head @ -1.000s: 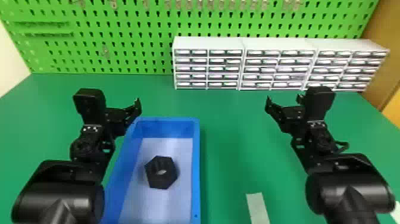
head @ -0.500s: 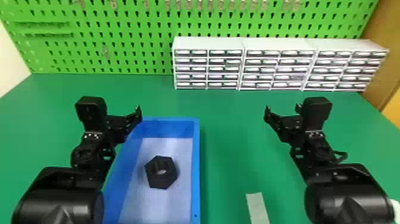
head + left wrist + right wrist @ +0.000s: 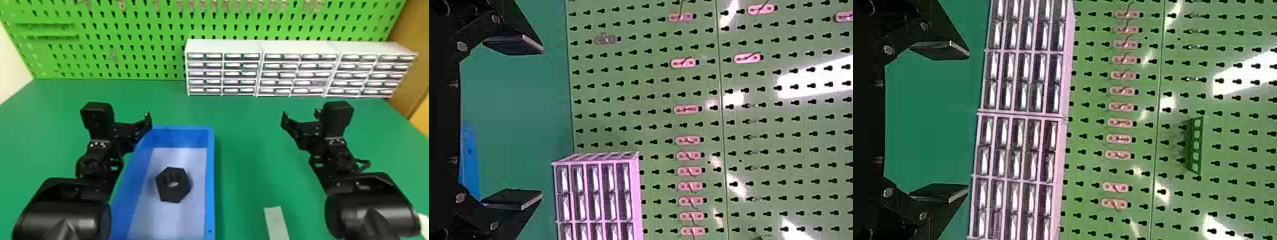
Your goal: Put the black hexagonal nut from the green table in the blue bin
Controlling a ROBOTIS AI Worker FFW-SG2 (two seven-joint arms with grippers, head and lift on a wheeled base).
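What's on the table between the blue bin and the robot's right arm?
A pale flat strip lies there on the green table, to the right of the blue bin. The head view shows it.

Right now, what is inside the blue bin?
The black hexagonal nut lies on the floor of the blue bin. The floor beneath the nut is covered, and the left gripper hides part of the rim.

blue bin [image 3: 210,178], cabinets [image 3: 223,74], strip [image 3: 276,223] on green table [image 3: 249,153]
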